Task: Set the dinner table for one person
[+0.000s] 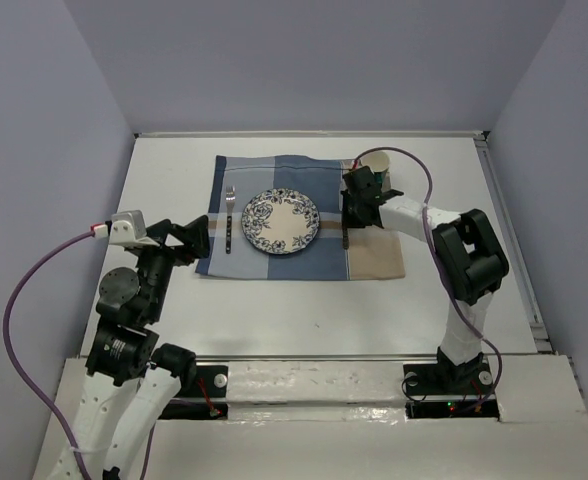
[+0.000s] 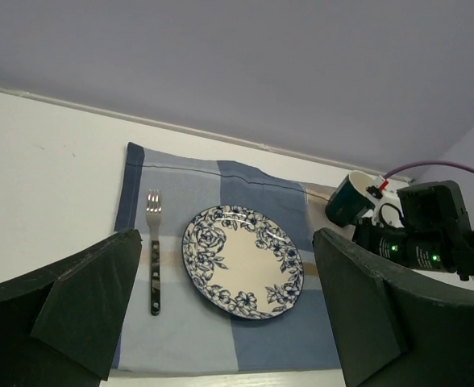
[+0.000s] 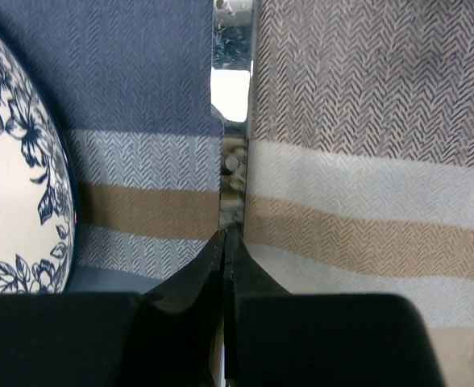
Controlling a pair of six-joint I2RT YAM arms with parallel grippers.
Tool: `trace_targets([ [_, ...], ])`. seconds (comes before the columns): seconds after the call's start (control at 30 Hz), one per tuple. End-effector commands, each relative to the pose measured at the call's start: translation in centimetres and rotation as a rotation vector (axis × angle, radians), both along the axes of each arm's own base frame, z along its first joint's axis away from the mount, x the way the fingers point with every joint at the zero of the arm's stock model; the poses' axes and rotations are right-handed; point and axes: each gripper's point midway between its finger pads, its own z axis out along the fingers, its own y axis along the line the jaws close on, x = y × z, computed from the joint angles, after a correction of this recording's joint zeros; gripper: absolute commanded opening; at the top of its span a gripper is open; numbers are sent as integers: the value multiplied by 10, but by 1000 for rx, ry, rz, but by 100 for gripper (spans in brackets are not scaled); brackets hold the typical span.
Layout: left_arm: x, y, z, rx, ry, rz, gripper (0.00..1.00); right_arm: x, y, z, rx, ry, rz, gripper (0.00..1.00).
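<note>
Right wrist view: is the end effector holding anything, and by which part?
Yes. The right end effector is shut on the knife, pinching what looks like its patterned handle.

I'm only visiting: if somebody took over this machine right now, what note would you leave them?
Left gripper: open, empty, by the placemat's left edge.
Right gripper: shut on the knife, right of the plate.
Done: plate mid-placemat, fork to its left, cup at the far right corner.
To do: probably just release the knife and pull both arms back.
</note>
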Motion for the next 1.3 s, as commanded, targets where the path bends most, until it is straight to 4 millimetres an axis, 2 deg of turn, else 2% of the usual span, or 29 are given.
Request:
trace_targets([
  [0.0, 6, -3, 3, 4, -15, -8, 99, 24, 3, 17, 39, -87, -37, 7],
  [0.03, 6, -3, 3, 2, -14, -7, 99, 22, 2, 14, 35, -77, -43, 16],
  [0.07, 6, -3, 3, 1, -13, -7, 99, 23, 1, 15, 33, -79, -52, 32],
  [0.1, 7, -3, 2, -1, -8, -6, 99, 22, 0, 18, 39, -85, -54, 43],
  [0.17, 8, -4, 2, -1, -5, -7, 99, 21, 1, 26, 49, -92, -54, 56],
  [0.2, 8, -5, 2, -1, -2, -14, 99, 20, 2, 43, 72, -120, -51, 59],
  [0.23, 8, -6, 3, -4, -3, -17, 99, 17, 3, 40, 76, -110, -44, 59],
  [0.3, 8, -7, 5, -7, -3, -23, 99, 9, 7, 72, 134, -159, -12, 60],
  [0.33, 7, -8, 9, -7, -12, -31, 99, 4, 13, 108, 202, -230, 29, 60],
  [0.37, 7, -9, 10, -9, -12, -34, 99, -7, 12, 113, 219, -243, 51, 60],
  [0.4, 7, -9, 12, -11, -19, -36, 99, -11, 12, 131, 246, -293, 72, 60],
  [0.43, 6, -9, 14, -12, -24, -36, 99, -21, 15, 143, 262, -313, 98, 60],
  [0.47, 7, -9, 16, -13, -27, -37, 99, -33, 11, 179, 306, -393, 115, 60],
  [0.53, 7, -8, 21, -16, -38, -33, 99, -54, 8, 194, 344, -426, 155, 60],
  [0.57, 8, -8, 24, -21, -44, -28, 99, -73, 5, 213, 382, -470, 189, 60],
  [0.6, 8, -8, 27, -22, -48, -28, 99, -83, 3, 223, 402, -495, 206, 60],
  [0.63, 8, -8, 31, -29, -58, -29, 99, -102, -1, 249, 443, -558, 236, 60],
  [0.67, 7, -8, 33, -30, -61, -30, 99, -104, 0, 240, 445, -539, 246, 59],
  [0.7, 7, -10, 37, -34, -71, -44, 99, -122, -6, 263, 479, -607, 266, 59],
  [0.73, 5, -12, 42, -40, -82, -54, 99, -132, -7, 261, 497, -618, 287, 59],
  [0.8, 3, -15, 49, -52, -101, -75, 99, -148, -12, 274, 524, -666, 309, 59],
  [0.87, -2, -23, 58, -54, -150, -123, 99, -170, -20, 291, 561, -735, 329, 63],
  [0.9, -6, -25, 68, -57, -203, -145, 99, -176, -22, 296, 577, -754, 331, 83],
  [0.93, -8, -25, 71, -52, -231, -148, 99, -188, -28, 307, 594, -792, 337, 98],
  [1.03, -16, -33, 79, -49, -297, -200, 99, -200, -35, 307, 605, -801, 324, 100],
  [1.13, -17, -38, 85, -46, -304, -232, 99, -206, -54, 307, 584, -833, 245, 100],
  [1.17, -16, -40, 87, -32, -306, -240, 99, -213, -66, 316, 586, -886, 210, 100],
  [1.27, -15, -47, 87, -18, -299, -275, 99, -225, -83, 332, 596, -972, 162, 100],
])
